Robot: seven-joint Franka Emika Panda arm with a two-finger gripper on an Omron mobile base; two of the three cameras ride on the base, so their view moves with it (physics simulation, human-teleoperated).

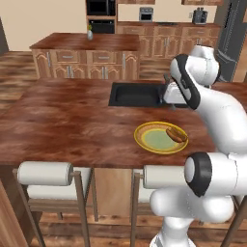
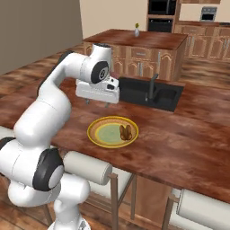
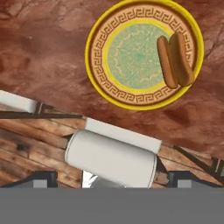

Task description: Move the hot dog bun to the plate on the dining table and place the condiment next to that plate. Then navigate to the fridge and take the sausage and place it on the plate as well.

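The hot dog bun (image 3: 176, 59) lies on the round yellow-rimmed plate (image 3: 97, 61), near its edge. That plate (image 1: 140, 137) rests on the dark wood dining table (image 1: 72, 120), just in front of the sink, with the bun (image 1: 176, 134) on its right side. My gripper (image 2: 97, 103) hangs open and empty above the table, on the near side of the plate (image 2: 92, 132) and apart from the bun (image 2: 126, 131). The grey fridge (image 1: 231, 38) stands far off at the back right. The condiment and the sausage are out of view.
A black sink (image 1: 135, 94) with a dark faucet (image 2: 152, 85) is set into the table behind the plate. White padded stools (image 1: 46, 173) (image 2: 87, 167) (image 3: 111, 157) line the near edge. A cabinet island with a small vase (image 1: 89, 34) stands beyond.
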